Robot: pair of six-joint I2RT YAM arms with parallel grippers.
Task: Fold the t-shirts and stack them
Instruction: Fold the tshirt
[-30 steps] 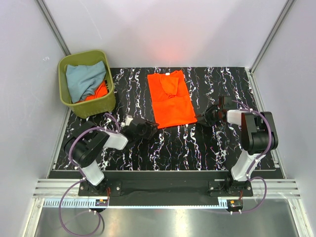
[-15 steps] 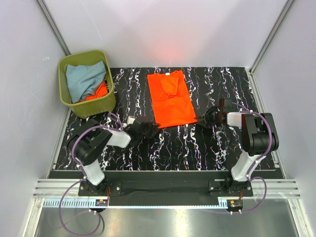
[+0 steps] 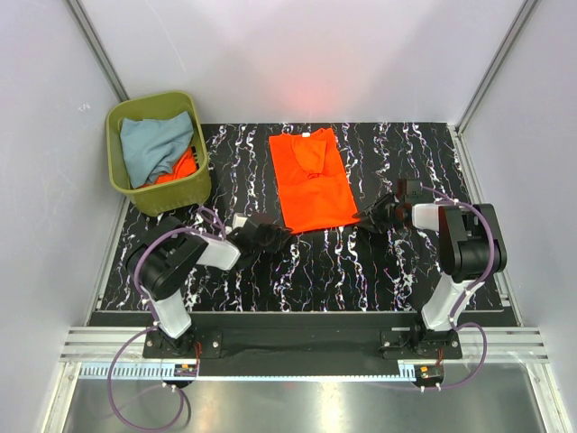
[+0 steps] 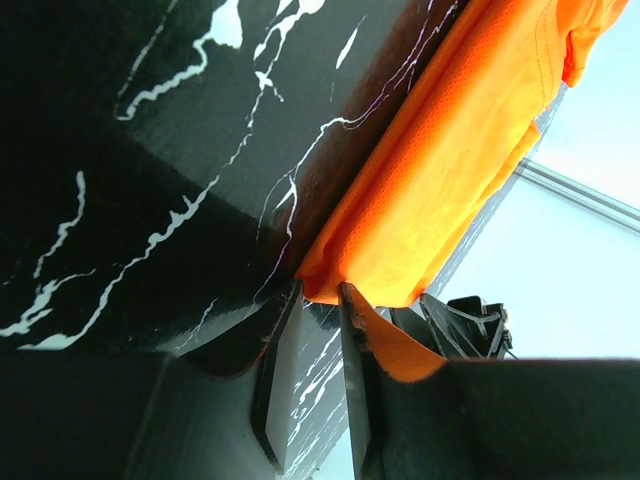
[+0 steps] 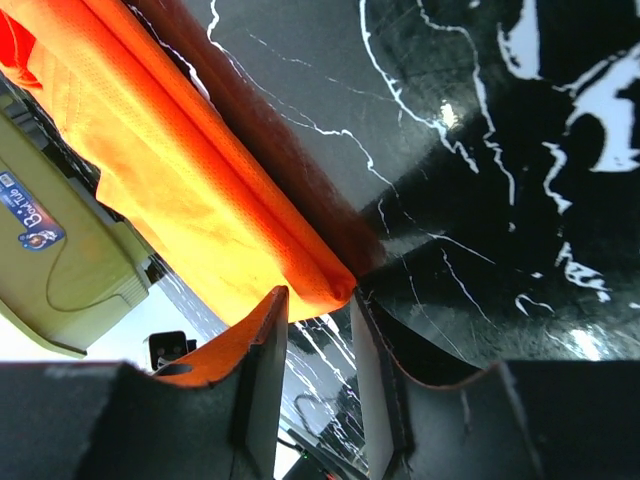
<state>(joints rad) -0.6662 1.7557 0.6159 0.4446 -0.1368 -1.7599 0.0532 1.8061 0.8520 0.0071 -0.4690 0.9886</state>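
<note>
An orange t-shirt (image 3: 311, 185) lies flat on the black marbled mat, folded into a long strip with its collar at the far end. My left gripper (image 3: 278, 232) sits low at its near left corner. In the left wrist view the shirt's corner (image 4: 330, 285) rests right at the tips of the left gripper (image 4: 321, 290), whose jaws stand a narrow gap apart. My right gripper (image 3: 368, 219) is at the near right corner. In the right wrist view the right gripper (image 5: 318, 295) is open, and the folded corner (image 5: 335, 285) lies between its tips.
An olive-green bin (image 3: 135, 113) stands at the mat's far left corner, holding a pale grey-blue t-shirt (image 3: 153, 144) and an orange one (image 3: 178, 167). The bin (image 5: 60, 270) also shows beyond the shirt in the right wrist view. White walls enclose the mat (image 3: 315, 271).
The left gripper has slid right to the shirt's near left corner and its jaws have narrowed. The right gripper has edged in at the near right corner and closed slightly.
</note>
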